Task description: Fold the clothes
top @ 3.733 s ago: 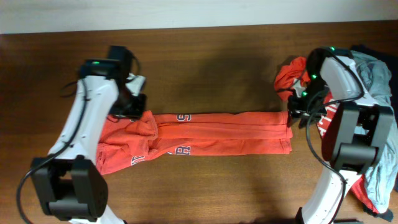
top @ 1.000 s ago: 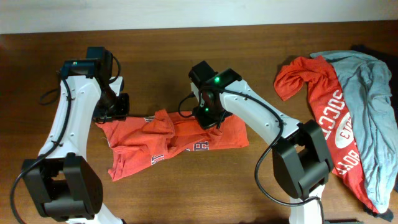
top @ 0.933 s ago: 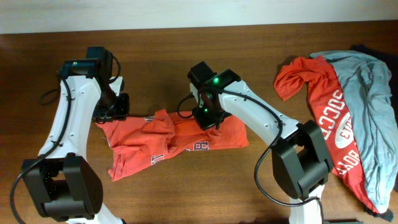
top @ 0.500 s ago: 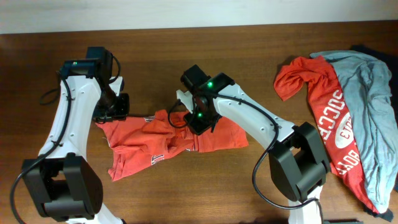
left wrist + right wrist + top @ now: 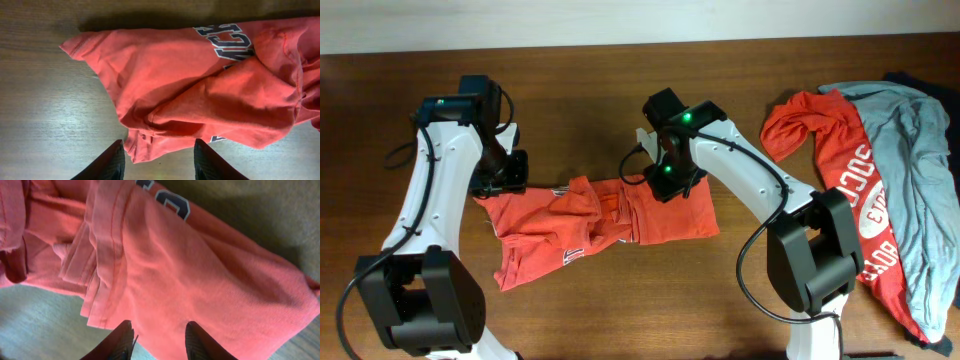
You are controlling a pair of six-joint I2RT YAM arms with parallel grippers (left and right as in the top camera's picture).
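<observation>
On the wooden table (image 5: 600, 300) the orange-red T-shirt (image 5: 610, 215) lies crumpled; left gripper (image 5: 159, 150) and right gripper (image 5: 160, 330) hang over it, jaws parted, holding nothing. A red "SOCCE" shirt (image 5: 850, 190) and grey-blue shirt (image 5: 915, 150) lie heaped far right.

Open wood of the table (image 5: 590, 90) along the top strip and across the bottom centre. Blocked mid-frame by the crumpled shirt (image 5: 600, 215), spread between the arms. At left, barred by the left arm (image 5: 440, 200), reaching from the lower left corner up to the shirt's upper-left corner. At centre-right, barred by the right arm (image 5: 750, 180), arching from the bottom edge onto the shirt's top edge. Right edge filled by a heap (image 5: 890, 170) of shirts. Only a thin bare lane between heap and right arm.
</observation>
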